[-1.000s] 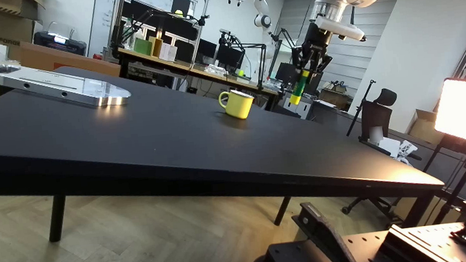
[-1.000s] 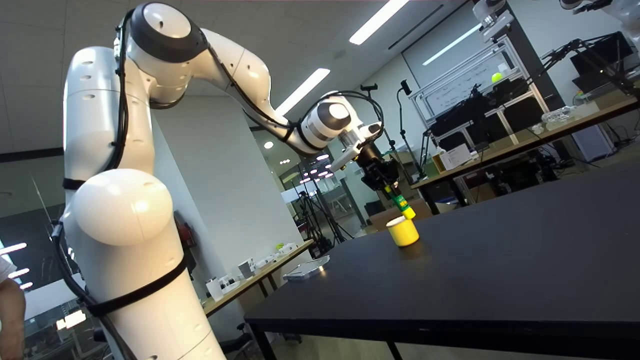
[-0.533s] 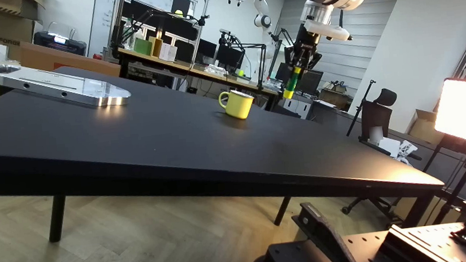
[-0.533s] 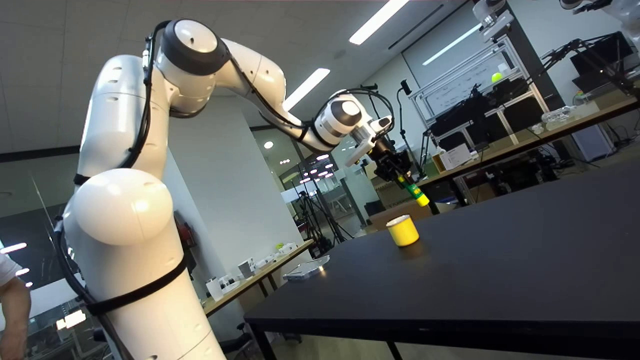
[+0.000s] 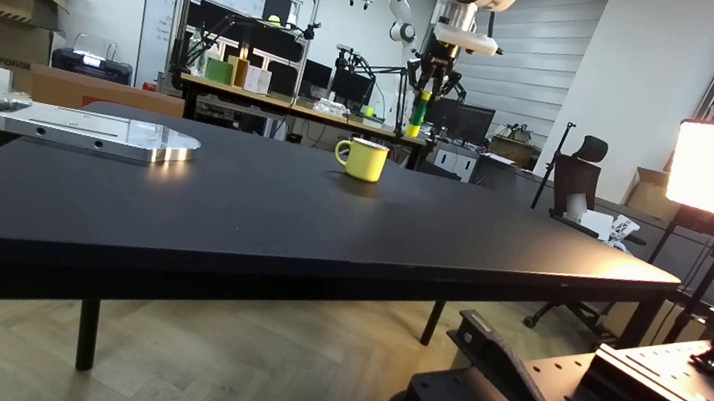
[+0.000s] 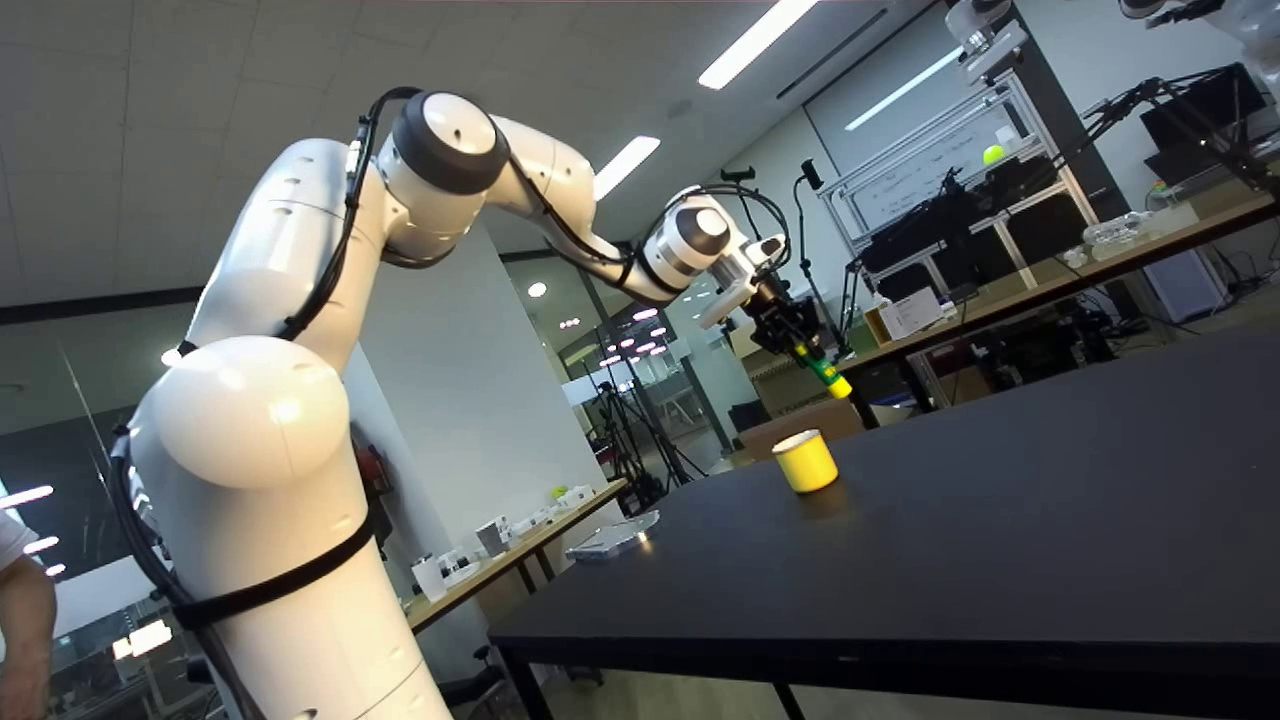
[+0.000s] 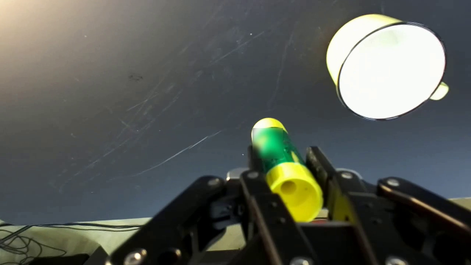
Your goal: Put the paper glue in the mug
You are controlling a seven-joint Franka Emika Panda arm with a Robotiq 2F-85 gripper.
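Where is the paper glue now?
The paper glue is held in the gripper, off the table. In the wrist view it shows lower right of centre, below and left of the mug.

Your slim, cylindrical green paper glue (image 7: 273,146) has bright yellow ends, and silvery screws (image 7: 393,182) dot your black jointed gripper (image 7: 284,156). The squat, round yellow mug (image 5: 366,162) is white inside with a dark rim. Thin pale scratches (image 7: 190,147) streak your flat black tabletop (image 7: 206,92).
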